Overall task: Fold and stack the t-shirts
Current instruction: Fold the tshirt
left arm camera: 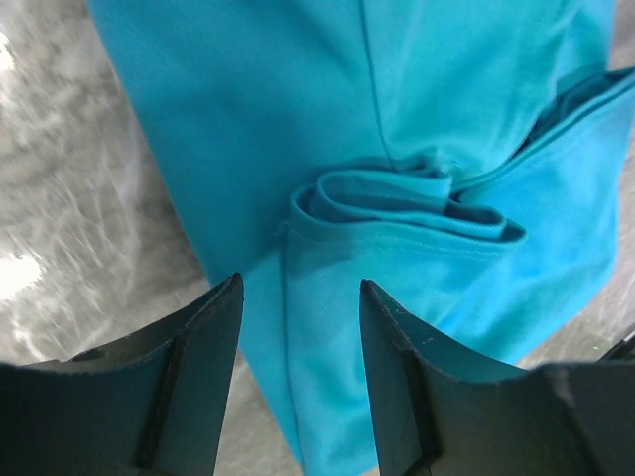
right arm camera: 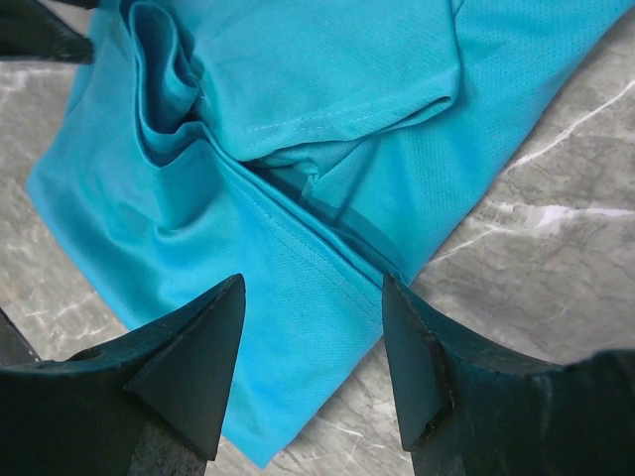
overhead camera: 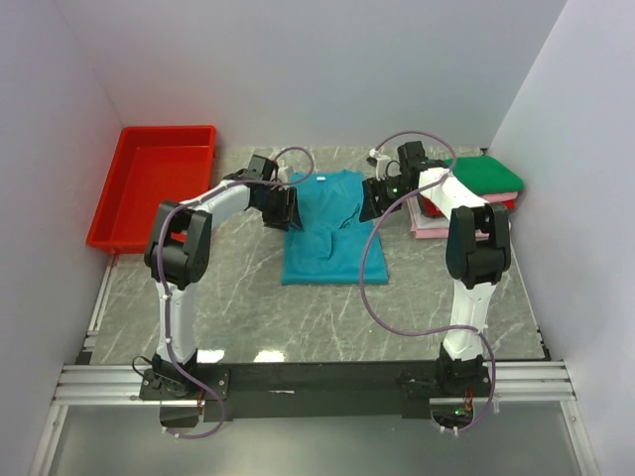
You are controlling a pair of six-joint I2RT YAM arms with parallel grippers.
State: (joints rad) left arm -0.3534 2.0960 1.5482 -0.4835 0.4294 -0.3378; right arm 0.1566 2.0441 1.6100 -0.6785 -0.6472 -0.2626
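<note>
A teal t-shirt (overhead camera: 332,238) lies partly folded on the marble table, its sides turned in toward the middle. My left gripper (overhead camera: 288,210) hovers over the shirt's left edge. It is open, with only cloth below its fingers (left arm camera: 301,288) and a bunched fold of the teal t-shirt (left arm camera: 397,198) just ahead. At the shirt's upper right edge my right gripper (overhead camera: 372,198) is also open and grips nothing (right arm camera: 313,283). Beneath it lies a folded corner of the teal t-shirt (right arm camera: 298,89). Folded t-shirts are stacked at the right, green (overhead camera: 488,175) on top, pink (overhead camera: 433,231) at the bottom.
A red plastic tray (overhead camera: 149,188) sits at the back left against the wall. White walls close in both sides and the back. Grey marble tabletop (overhead camera: 298,317) shows in front of the shirt, and a purple cable (overhead camera: 372,288) loops from the right arm.
</note>
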